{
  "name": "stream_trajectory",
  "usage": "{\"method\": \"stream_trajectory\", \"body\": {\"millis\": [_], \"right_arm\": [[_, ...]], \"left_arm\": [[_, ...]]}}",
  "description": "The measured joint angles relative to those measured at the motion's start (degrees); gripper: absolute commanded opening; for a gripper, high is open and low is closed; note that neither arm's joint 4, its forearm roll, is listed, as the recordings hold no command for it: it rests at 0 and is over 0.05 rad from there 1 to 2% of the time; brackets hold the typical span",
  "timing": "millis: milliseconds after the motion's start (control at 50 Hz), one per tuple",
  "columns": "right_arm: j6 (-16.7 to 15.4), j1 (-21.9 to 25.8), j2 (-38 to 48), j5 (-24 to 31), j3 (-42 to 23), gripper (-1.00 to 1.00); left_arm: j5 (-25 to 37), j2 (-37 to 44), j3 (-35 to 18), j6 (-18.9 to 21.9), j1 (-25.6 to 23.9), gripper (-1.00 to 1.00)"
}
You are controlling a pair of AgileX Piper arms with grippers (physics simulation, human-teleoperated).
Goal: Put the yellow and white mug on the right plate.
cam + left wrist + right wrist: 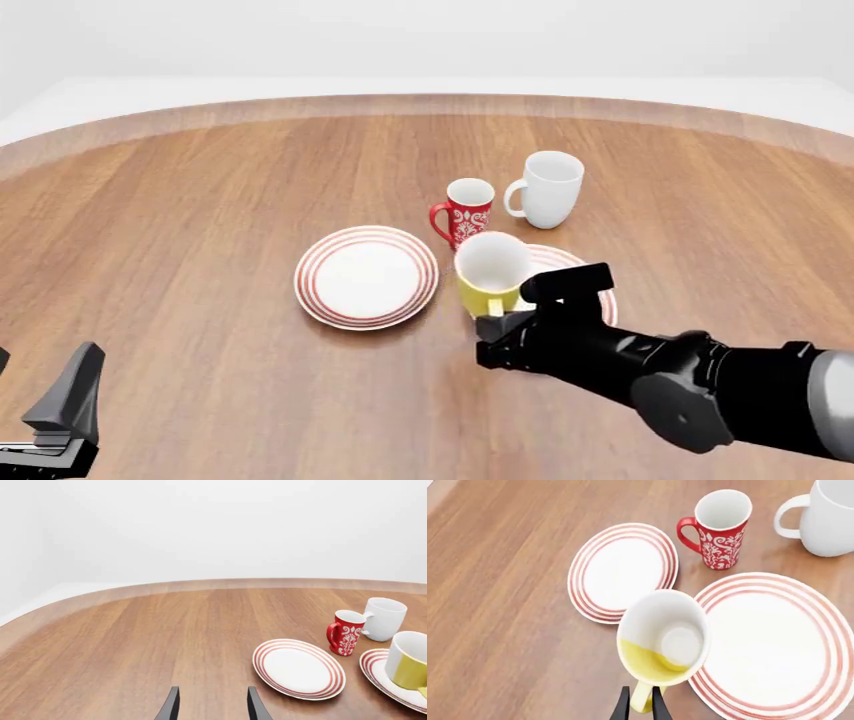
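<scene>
My right pincer (640,702) grips the handle of the yellow and white mug (662,636), held upright at lower centre over the right plate's (774,645) left rim, plate centre lying rightward; left pincer (212,705) open, idle.

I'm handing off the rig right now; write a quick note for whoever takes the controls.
Right gripper: shut on the yellow mug's handle, mug upright at the right plate's near-left edge.
Left gripper: open, idle at the near-left of the table, holding nothing.
Red mug and white mug stand behind the plates; left plate bare.
Done: mug grasped.
Left: move it over the right plate's middle, set it down, let go.
</scene>
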Motion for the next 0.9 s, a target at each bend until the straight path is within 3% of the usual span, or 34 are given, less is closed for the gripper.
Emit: {"method": "stream_trajectory", "body": {"millis": [240,900], "right_arm": [[-1.5,-2.7,-0.1,-0.5,0.4,-1.0],[-4.9,-11.5,4.8,-8.4,3.1,-1.0]], "left_arm": [[0.0,0.0,0.0,0.0,0.0,1.0],[0.0,0.0,0.0,0.0,0.0,1.0]]}}
